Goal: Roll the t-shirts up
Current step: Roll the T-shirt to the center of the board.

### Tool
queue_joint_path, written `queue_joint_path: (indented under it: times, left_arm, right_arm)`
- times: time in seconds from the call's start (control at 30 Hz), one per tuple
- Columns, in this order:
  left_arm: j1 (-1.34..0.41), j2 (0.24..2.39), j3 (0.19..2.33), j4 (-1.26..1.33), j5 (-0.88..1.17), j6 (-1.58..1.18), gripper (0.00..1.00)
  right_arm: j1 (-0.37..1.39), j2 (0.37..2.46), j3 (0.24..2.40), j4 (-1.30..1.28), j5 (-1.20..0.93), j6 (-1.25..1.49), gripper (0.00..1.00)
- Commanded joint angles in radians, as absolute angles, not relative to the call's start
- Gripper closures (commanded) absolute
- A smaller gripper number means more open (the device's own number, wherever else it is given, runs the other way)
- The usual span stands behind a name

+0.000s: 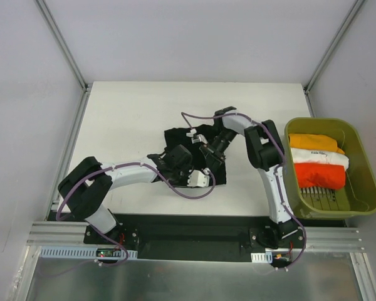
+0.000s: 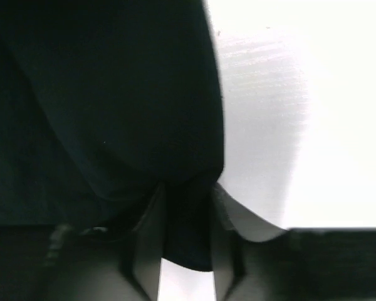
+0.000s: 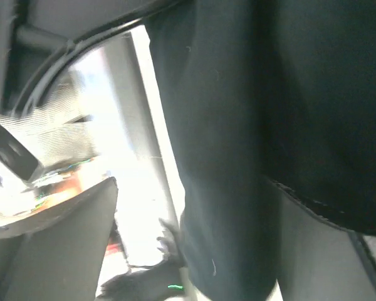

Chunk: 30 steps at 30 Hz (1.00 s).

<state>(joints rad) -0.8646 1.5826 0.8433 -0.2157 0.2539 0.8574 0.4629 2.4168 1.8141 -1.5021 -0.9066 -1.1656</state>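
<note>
A black t-shirt (image 1: pixel 178 137) lies bunched in the middle of the white table (image 1: pixel 131 119). My left gripper (image 1: pixel 203 170) is at the shirt's near edge. In the left wrist view the left gripper (image 2: pixel 187 210) is shut on a fold of the black t-shirt (image 2: pixel 113 106), with cloth filling the gap between both fingers (image 2: pixel 147 251). My right gripper (image 1: pixel 203 145) hovers over the shirt's right side. In the right wrist view the right gripper (image 3: pixel 197 188) is open. The black t-shirt (image 3: pixel 238 125) hangs against one finger, far from the other finger (image 3: pixel 62 251).
An olive-yellow bin (image 1: pixel 365 164) stands at the right table edge. It holds an orange roll (image 1: pixel 313 143), a white roll (image 1: pixel 319 157) and a red-orange roll (image 1: pixel 319 176). Metal frame posts rise at the table's back corners.
</note>
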Motion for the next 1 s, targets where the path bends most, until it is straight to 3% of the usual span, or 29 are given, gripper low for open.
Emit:
queue_joint_path:
  times: [0.0,0.1,0.17,0.2,0.23,0.3,0.47,0.63,0.97]
  left_arm:
    - [-0.870,1.617,0.833,-0.366,0.305,0.848,0.78]
    - [-0.864,1.600,0.850,-0.412,0.382,0.838,0.87]
    - [-0.845,1.600,0.883,-0.442,0.496,0.816,0.90]
    - [-0.819,1.601,0.900,-0.471,0.529,0.802,0.91]
    - [-0.807,1.606,0.931,-0.489,0.567,0.796,0.93]
    - [-0.766,1.626,0.989,-0.556,0.690,0.793,0.94]
    - [-0.692,1.724,1.101,-0.670,0.879,0.756,0.97]
    - [-0.635,1.805,1.195,-0.771,0.986,0.767,0.97]
    - [-0.600,1.878,1.270,-0.847,1.023,0.808,0.97]
  right_arm:
    - [0.267,2.210,1.891,-1.657,-0.850,-1.302,0.04]
    - [0.141,2.023,1.831,-1.526,-0.865,-1.321,0.04]
    - [0.082,1.713,1.630,-1.079,-0.810,-1.132,0.04]
    - [0.077,1.597,1.350,-0.872,-0.705,-1.061,0.04]
    - [0.080,1.365,1.218,-0.542,-0.703,-1.031,0.04]
    - [0.101,1.225,1.012,-0.347,-0.718,-1.003,0.04]
    - [0.334,1.194,0.925,-0.716,-0.767,-1.330,0.04]
    - [0.520,1.017,0.680,-0.401,-0.611,-1.342,0.04]
    - [0.640,1.178,0.704,-0.290,-0.528,-1.304,0.04]
